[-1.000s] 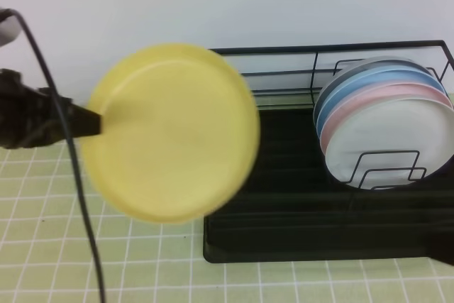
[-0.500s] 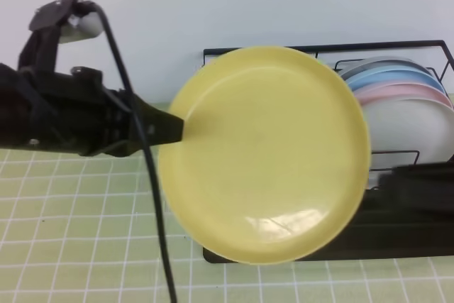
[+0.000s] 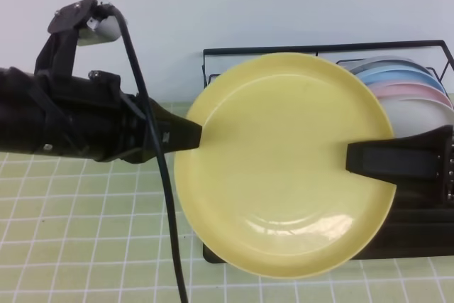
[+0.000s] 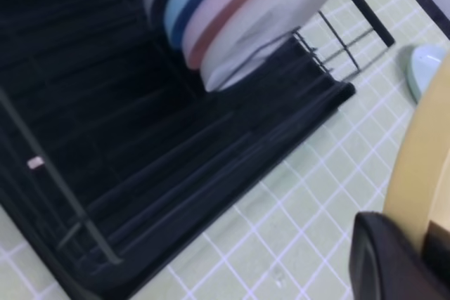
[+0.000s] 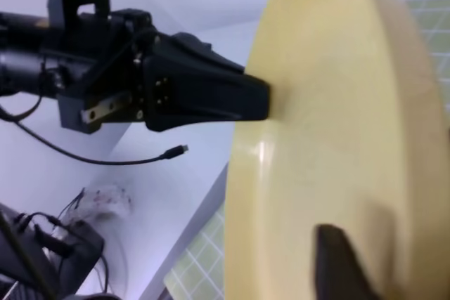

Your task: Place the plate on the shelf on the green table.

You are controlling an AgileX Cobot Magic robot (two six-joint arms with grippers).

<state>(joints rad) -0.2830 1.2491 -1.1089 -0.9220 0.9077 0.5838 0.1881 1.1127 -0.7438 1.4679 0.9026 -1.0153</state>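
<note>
We see a pale-yellow plate (image 3: 284,168), a black shelf (image 4: 140,166) and a light-green, white-grouted tiled tabletop (image 3: 85,232).

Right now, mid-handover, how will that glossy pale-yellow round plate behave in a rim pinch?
The glossy pale-yellow round plate is probably stiff: held by the left gripper at one rim, it shows no sag. Its shiny face, with glare near the bottom, suggests a slippery pinch. The right gripper overlaps the opposite rim; a firm hold there looks wise before releasing above the black wire shelf.

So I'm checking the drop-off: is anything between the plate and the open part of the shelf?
Nothing visible. The plate hangs in front of the shelf, whose left part is bare; the stacked plates stand only at its right end.
</note>
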